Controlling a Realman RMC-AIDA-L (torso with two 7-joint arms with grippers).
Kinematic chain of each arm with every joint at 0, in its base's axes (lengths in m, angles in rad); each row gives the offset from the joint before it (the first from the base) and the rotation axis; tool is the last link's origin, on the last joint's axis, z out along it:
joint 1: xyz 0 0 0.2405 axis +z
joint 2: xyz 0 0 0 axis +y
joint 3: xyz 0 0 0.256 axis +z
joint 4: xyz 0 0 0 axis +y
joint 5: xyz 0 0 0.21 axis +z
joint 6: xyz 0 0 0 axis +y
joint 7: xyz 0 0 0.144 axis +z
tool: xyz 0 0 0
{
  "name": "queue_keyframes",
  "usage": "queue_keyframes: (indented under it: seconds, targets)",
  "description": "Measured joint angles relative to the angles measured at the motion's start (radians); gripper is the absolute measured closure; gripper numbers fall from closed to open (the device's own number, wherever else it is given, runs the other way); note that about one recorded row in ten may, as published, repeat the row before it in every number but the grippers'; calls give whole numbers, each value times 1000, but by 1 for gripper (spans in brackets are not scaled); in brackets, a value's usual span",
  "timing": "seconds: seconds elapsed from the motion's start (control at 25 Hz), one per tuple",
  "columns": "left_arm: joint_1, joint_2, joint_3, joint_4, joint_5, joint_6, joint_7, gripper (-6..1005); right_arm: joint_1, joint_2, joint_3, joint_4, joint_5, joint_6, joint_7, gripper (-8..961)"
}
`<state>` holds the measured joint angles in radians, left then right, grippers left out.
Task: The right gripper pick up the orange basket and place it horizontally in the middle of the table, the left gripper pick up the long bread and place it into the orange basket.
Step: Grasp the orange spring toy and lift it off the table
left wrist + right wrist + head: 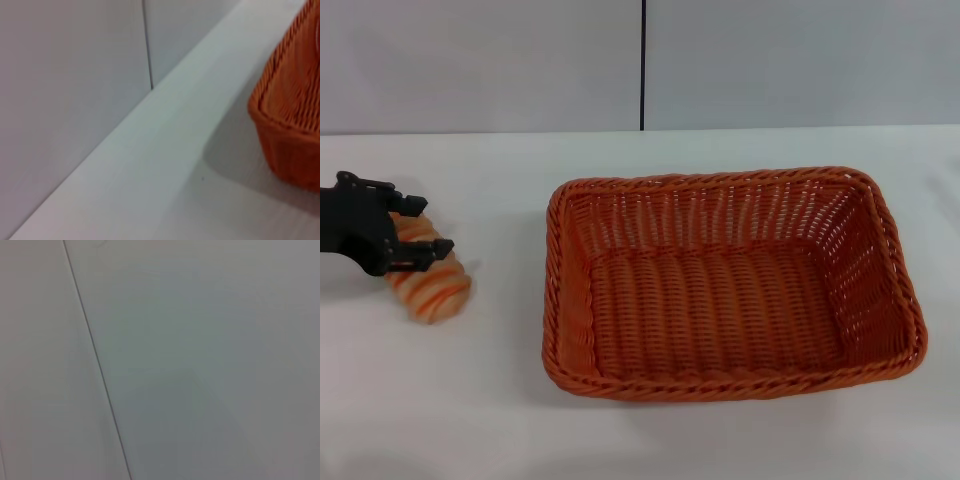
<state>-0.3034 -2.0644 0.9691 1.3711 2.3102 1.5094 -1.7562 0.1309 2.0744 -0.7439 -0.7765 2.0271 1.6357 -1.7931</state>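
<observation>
Left gripper has its fingers part open above the bread, which lies on the table left of the basket. If I close off-centre, the loaf may roll away. I can't see the right gripper, or how low the fingers sit.

Head view: high, forward-down over table. Left wrist view: low, close, along table toward wall; shares orange basket corner with head view. Right wrist view: wall only.
</observation>
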Motion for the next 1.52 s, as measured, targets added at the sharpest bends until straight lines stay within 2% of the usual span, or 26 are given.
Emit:
queue_keyframes:
  seconds: [0.12, 0.16, 0.24, 0.36, 0.52, 0.6, 0.72, 0.92, 1.16, 1.52]
  targets:
    - [0, -2, 48, 19, 42, -30, -9, 524, -2, -1, 0, 9, 0, -1, -10, 408]
    - [0, -2, 103, 41, 90, -76, -27, 483, 0, -2, 1, 17, 0, -1, -13, 408]
    - [-1, -3, 141, 57, 134, -109, -56, 379, 2, -4, 4, 28, 0, -2, -19, 408]
    - [-24, -3, 166, 77, 202, -126, -101, 222, 4, -4, 13, 31, 0, -4, -23, 408]
    - [-46, -3, 169, 82, 236, -116, -114, 199, 4, -4, 17, 33, -1, -5, -23, 408]
    - [-95, -2, 170, 82, 307, -64, -122, 188, 5, -4, 20, 34, -1, -5, -23, 408]
    - [-134, -5, 180, 75, 382, -6, -135, 336, 7, -4, 25, 37, -1, -5, -24, 408]
    - [-156, -6, 199, 74, 435, 26, -163, 391, 9, -5, 26, 55, -2, -8, -49, 408]
    - [-155, -8, 251, 49, 436, -12, -199, 456, 15, -5, 26, 79, -2, -10, -74, 408]
    - [-152, -8, 296, -1, 438, -69, -218, 474, 22, -5, 26, 80, -2, -8, -75, 408]
